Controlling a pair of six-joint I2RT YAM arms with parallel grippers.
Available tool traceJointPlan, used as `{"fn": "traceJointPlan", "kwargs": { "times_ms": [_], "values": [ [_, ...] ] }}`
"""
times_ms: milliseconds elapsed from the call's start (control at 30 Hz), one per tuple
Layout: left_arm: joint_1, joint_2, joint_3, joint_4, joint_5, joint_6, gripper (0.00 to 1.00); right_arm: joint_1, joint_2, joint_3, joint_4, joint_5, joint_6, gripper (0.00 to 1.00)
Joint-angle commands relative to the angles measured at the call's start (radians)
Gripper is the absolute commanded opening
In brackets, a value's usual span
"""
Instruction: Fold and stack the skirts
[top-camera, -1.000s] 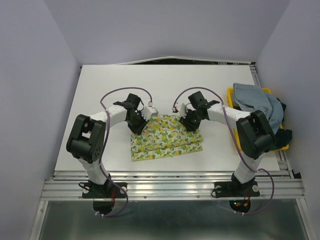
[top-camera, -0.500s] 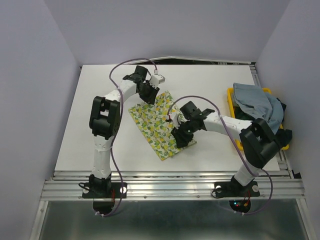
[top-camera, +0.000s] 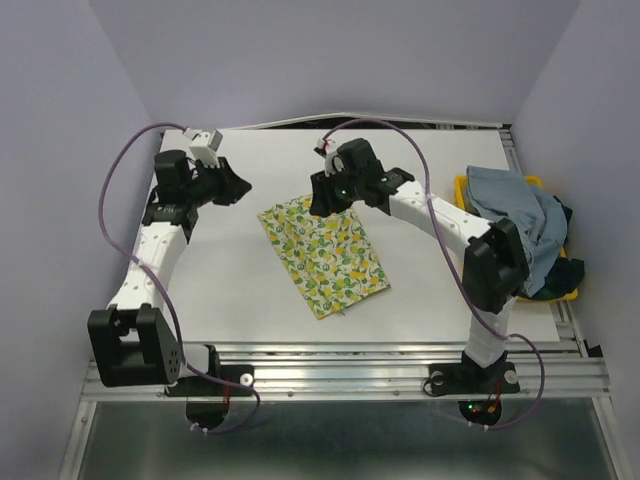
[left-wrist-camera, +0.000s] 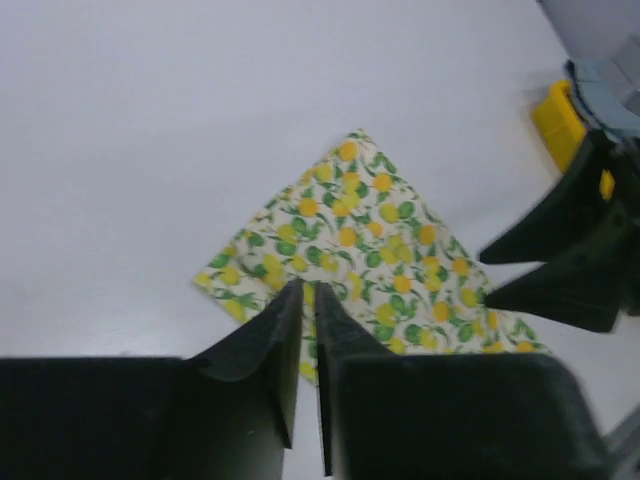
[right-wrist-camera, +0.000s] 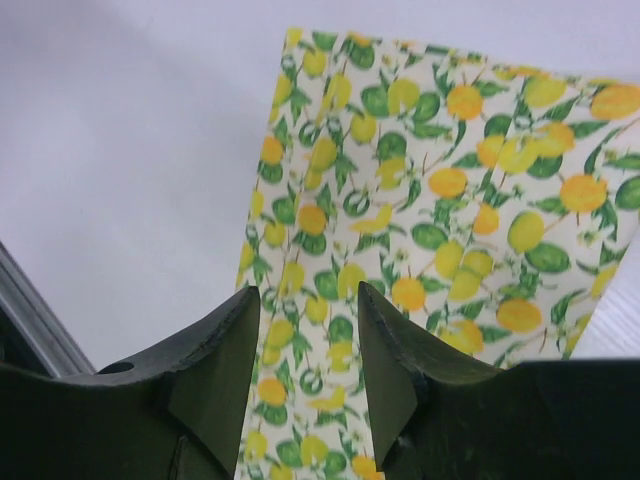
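Observation:
The lemon-print skirt (top-camera: 322, 250) lies folded flat and slanted in the middle of the table; it also shows in the left wrist view (left-wrist-camera: 380, 225) and the right wrist view (right-wrist-camera: 430, 190). My left gripper (top-camera: 236, 188) is shut and empty, held off the skirt's left far corner (left-wrist-camera: 308, 292). My right gripper (top-camera: 320, 196) is open and empty, hovering over the skirt's far edge (right-wrist-camera: 308, 298). The light blue-grey skirt (top-camera: 512, 205) is heaped in the yellow tray (top-camera: 571, 292). A dark cloth (top-camera: 563, 214), probably the plaid skirt, peeks out beneath it.
The tray stands at the table's right edge, by a metal rail (top-camera: 520, 170). A purple wall closes the back and sides. In the left wrist view the right gripper's dark fingers (left-wrist-camera: 560, 255) show at the right, with the tray's corner (left-wrist-camera: 558, 118) behind.
Both grippers have let go of the lemon skirt, which now lies folded and slanted. The left arm has swung back to the left; the right gripper has moved to the skirt's far edge.

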Motion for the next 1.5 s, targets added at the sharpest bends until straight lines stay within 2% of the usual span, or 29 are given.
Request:
{"fn": "traceJointPlan", "kwargs": {
  "times_ms": [0,67,133,333,700,867,1000,1067,1100,1133,1200,1267,1467],
  "values": [
    [-0.019,0.109,-0.131,0.085,0.106,-0.14,0.08,0.007,0.138,0.164,0.051,0.083,0.137,0.48],
    [-0.019,0.172,-0.139,0.086,0.131,-0.159,0.03,0.031,0.19,0.218,0.039,0.107,0.139,0.47],
    [-0.021,0.206,-0.159,0.106,0.16,-0.179,0.03,0.05,0.25,0.276,0.026,0.139,0.128,0.47],
    [-0.031,0.27,-0.19,0.182,0.128,-0.213,0.03,0.107,0.363,0.342,-0.009,0.219,0.105,0.49],
    [-0.07,0.416,-0.183,0.228,0.101,-0.228,0.03,0.176,0.491,0.425,-0.026,0.367,0.053,0.5],
    [-0.082,0.447,-0.174,0.25,0.099,-0.231,0.03,0.176,0.511,0.447,-0.031,0.384,0.033,0.48],
    [-0.088,0.473,-0.176,0.258,0.09,-0.242,0.02,0.176,0.529,0.459,-0.04,0.388,0.03,0.39],
    [-0.09,0.487,-0.18,0.262,0.078,-0.248,0.02,0.176,0.544,0.471,-0.044,0.388,0.03,0.26],
    [-0.09,0.492,-0.182,0.264,0.078,-0.25,0.02,0.176,0.544,0.471,-0.043,0.387,0.032,0.26],
    [-0.09,0.495,-0.182,0.264,0.076,-0.251,0.01,0.176,0.547,0.477,-0.04,0.387,0.032,0.2],
    [-0.09,0.505,-0.183,0.264,0.07,-0.254,0.0,0.176,0.557,0.485,-0.04,0.387,0.035,0.14],
    [-0.09,0.51,-0.185,0.262,0.062,-0.256,0.0,0.176,0.56,0.499,-0.04,0.384,0.039,0.02],
    [-0.09,0.519,-0.191,0.265,0.058,-0.263,0.0,0.176,0.552,0.519,-0.017,0.38,0.064,0.01]
  ]
}}
